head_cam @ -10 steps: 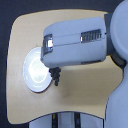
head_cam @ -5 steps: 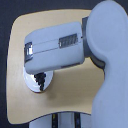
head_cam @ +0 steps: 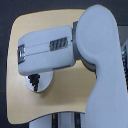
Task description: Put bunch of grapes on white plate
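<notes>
You are looking down on a tan surface (head_cam: pixel 55 102) with rounded corners, and most of it is covered by the robot's arm (head_cam: pixel 50 50). The big white forearm stretches from the shoulder mass on the exterior view's right toward the exterior view's left, where it ends in a white, blocky wrist part.

The gripper (head_cam: pixel 34 82) is hidden under that forearm's left end, the grapes a small dark shape reaching down over the plate (head_cam: pixel 46 84). You cannot tell whether its fingers are apart or together: the arm hides them.

The plate lies directly under and around the gripper. Only its lower part shows, a white glossy arc peeking out from beneath the forearm; the rest is hidden by the arm.

The grapes (head_cam: pixel 35 86) seem to be the dark beaded mass at the gripper's tip, over the plate's visible part. You cannot see the gripper's own fingers, so whether the gripper is clamped on them or just touching them cannot be told. Whether they rest on the plate or hang just above it is also unclear.

Below the gripper, past the surface's near edge, a pale upright structure with dark slots (head_cam: pixel 62 121) shows at the bottom of the view.
</notes>
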